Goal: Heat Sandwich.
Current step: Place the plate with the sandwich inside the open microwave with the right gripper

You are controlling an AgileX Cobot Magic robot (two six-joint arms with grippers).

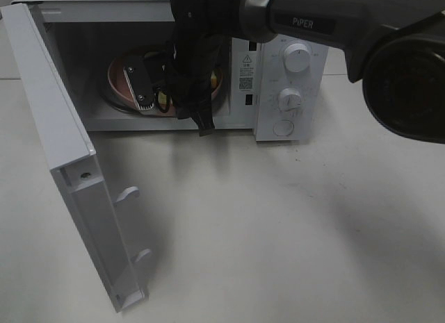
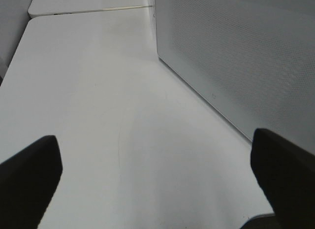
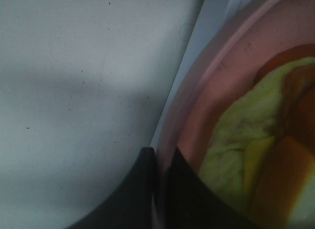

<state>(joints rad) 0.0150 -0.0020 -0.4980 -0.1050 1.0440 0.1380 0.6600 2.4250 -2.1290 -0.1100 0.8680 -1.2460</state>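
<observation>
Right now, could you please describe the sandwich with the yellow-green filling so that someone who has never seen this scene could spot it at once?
Find the white microwave oven whose white door hangs open; inside it sits a round pink plate. On that plate lies the sandwich, the only food there, set apart by pale yellow-green filling spilling out beside its orange-brown crust.
</observation>
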